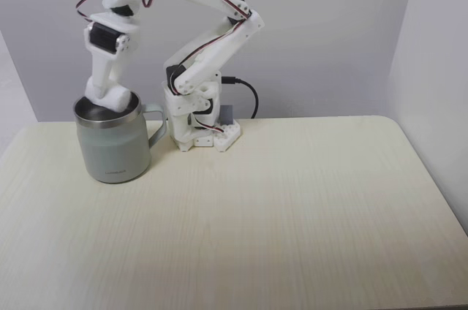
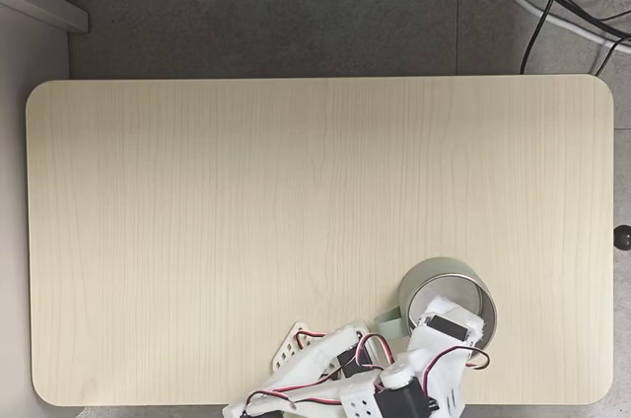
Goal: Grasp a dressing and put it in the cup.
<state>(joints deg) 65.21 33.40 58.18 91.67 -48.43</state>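
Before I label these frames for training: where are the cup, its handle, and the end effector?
cup (image 1: 111, 153), a fixed view, on its grey-green outer wall.
handle (image 1: 158, 126), a fixed view, on the side loop.
end effector (image 1: 110, 98), a fixed view, fingertips inside the rim.

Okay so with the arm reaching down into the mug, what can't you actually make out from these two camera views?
- The gripper: in a fixed view its tips dip below the cup rim, so open or shut is unclear.
- The dressing: whether it is held or lies inside the cup; the cup wall hides part of the interior.
- In the fixed view from above, the arm covers much of the cup opening.
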